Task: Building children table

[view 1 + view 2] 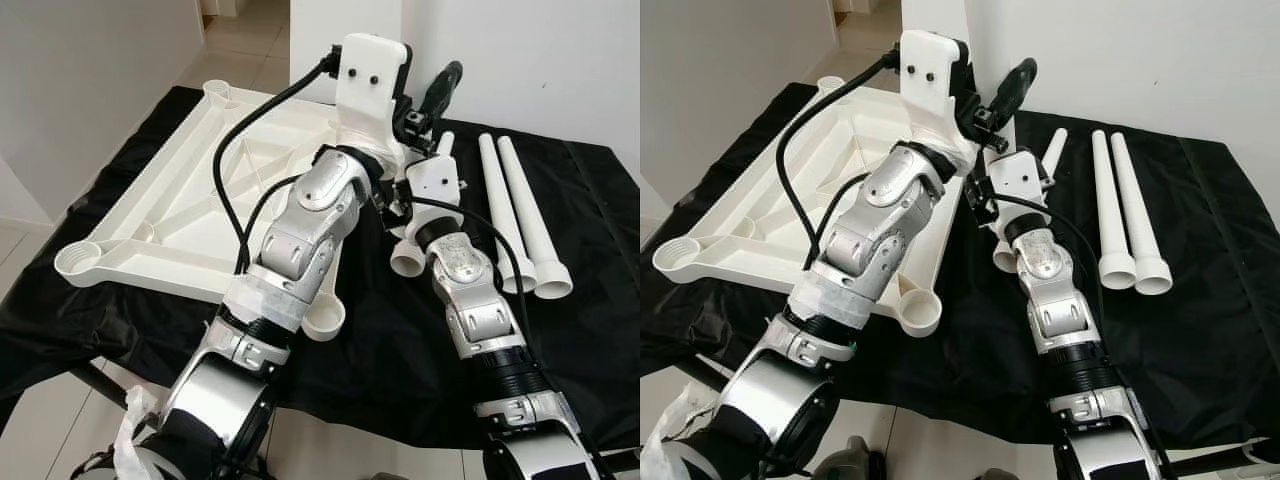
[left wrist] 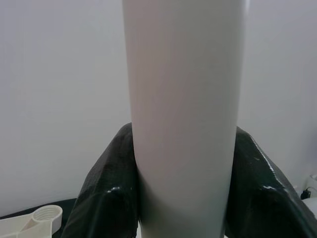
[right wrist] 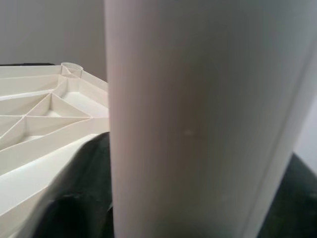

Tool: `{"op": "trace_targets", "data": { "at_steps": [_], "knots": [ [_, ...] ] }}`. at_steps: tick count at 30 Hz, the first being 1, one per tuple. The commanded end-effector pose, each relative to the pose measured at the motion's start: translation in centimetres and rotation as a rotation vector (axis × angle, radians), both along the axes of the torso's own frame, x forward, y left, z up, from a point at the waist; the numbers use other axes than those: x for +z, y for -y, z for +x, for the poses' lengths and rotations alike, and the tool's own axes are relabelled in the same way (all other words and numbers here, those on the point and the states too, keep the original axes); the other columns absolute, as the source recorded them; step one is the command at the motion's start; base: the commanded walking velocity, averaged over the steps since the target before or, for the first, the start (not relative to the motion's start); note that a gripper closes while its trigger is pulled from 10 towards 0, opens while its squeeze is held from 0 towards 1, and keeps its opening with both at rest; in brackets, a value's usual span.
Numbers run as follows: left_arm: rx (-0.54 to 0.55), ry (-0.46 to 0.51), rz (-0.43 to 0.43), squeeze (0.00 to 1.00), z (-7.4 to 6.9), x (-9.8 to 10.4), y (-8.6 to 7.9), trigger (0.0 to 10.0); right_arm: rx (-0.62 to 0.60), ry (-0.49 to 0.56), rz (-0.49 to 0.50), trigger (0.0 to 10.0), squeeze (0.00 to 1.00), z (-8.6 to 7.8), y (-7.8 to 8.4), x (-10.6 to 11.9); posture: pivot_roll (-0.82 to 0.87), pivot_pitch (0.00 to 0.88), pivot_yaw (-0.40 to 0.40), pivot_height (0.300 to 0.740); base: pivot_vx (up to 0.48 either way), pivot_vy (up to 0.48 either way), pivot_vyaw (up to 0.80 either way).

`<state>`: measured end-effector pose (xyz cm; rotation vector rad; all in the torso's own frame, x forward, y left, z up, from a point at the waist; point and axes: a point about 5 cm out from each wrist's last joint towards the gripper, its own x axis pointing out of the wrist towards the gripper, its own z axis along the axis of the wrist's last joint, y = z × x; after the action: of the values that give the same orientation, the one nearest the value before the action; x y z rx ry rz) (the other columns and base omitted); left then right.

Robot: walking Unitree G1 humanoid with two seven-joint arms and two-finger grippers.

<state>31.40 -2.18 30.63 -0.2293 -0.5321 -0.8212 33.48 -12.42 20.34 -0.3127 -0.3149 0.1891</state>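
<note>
A black cloth (image 1: 400, 360) is spread over the desk, and its near edge is crossed by both silver arms. Nearest on the left, an upturned white tabletop (image 1: 190, 215) is laid on the cloth with its ribbed underside facing up; round threaded sockets are seen at its corners, one at the near left (image 1: 78, 262), one at the near right (image 1: 325, 320) beside the left forearm, and one at the far left (image 1: 219, 94).

To the right of the tabletop, a white table leg (image 1: 408, 262) is lain on the cloth under the right arm, its wide open end turned toward the robot and its narrow tip (image 1: 1057, 140) pointing away. The right hand (image 1: 990, 205) is set low over this leg; in the right wrist view another leg (image 3: 198, 124) is seen close up between the dark fingers (image 3: 74, 198), which are clamped on it.

Farther right, two more white legs (image 1: 520, 215) are laid side by side, touching, with their wide ends nearest.

Beyond, the left hand (image 1: 425, 110) is raised above the far right corner of the tabletop, one black finger (image 1: 440, 85) being seen against the white wall (image 1: 540, 60). In the left wrist view the fingers (image 2: 106, 188) are pressed against both sides of a white tube (image 2: 183, 114), so this hand is closed on it.
</note>
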Motion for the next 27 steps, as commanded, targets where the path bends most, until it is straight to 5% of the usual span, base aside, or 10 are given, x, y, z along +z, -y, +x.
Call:
{"op": "trace_targets", "data": {
  "at_steps": [1,4,18,19,22,23,27],
  "knots": [
    [-0.073,-0.067,-0.089,0.00,-1.4,-0.5,2.0,10.0,0.015,-0.006,0.006,0.7,0.00,0.2,-0.2,0.0,0.02,0.000,-0.010,0.740,0.000,0.000,0.00],
    [-0.074,-0.066,-0.089,0.00,-1.5,-0.5,2.0,10.0,0.010,-0.012,0.017,0.0,0.00,0.3,-0.2,-0.1,0.02,0.000,-0.009,0.740,0.000,0.000,0.00],
    [-0.083,-0.051,-0.079,0.00,-1.9,-0.4,2.1,10.0,-0.081,-0.057,0.118,0.0,0.00,0.7,0.6,-1.0,0.02,0.000,-0.002,0.740,0.000,0.000,0.00],
    [-0.101,-0.052,-0.078,0.36,-2.0,-0.4,2.1,10.0,-0.109,-0.056,0.134,10.0,0.00,0.8,0.9,-1.1,0.02,0.000,-0.001,0.740,0.000,0.000,0.00],
    [-0.101,-0.052,-0.078,0.36,-2.0,-0.4,2.1,10.0,-0.109,-0.056,0.134,10.0,0.00,0.8,0.9,-1.1,0.02,0.000,-0.001,0.740,0.000,0.000,0.00],
    [-0.119,-0.050,-0.079,1.00,-2.1,-0.4,2.1,10.0,-0.136,-0.055,0.163,10.0,0.00,0.9,1.2,-1.0,0.02,0.000,0.000,0.740,0.000,0.000,0.00],
    [-0.135,-0.048,-0.067,0.98,-2.3,-0.5,2.1,10.0,-0.208,-0.059,0.220,10.0,0.00,1.1,2.0,-1.1,0.02,0.000,0.004,0.740,0.000,0.000,0.00]
  ]
}}
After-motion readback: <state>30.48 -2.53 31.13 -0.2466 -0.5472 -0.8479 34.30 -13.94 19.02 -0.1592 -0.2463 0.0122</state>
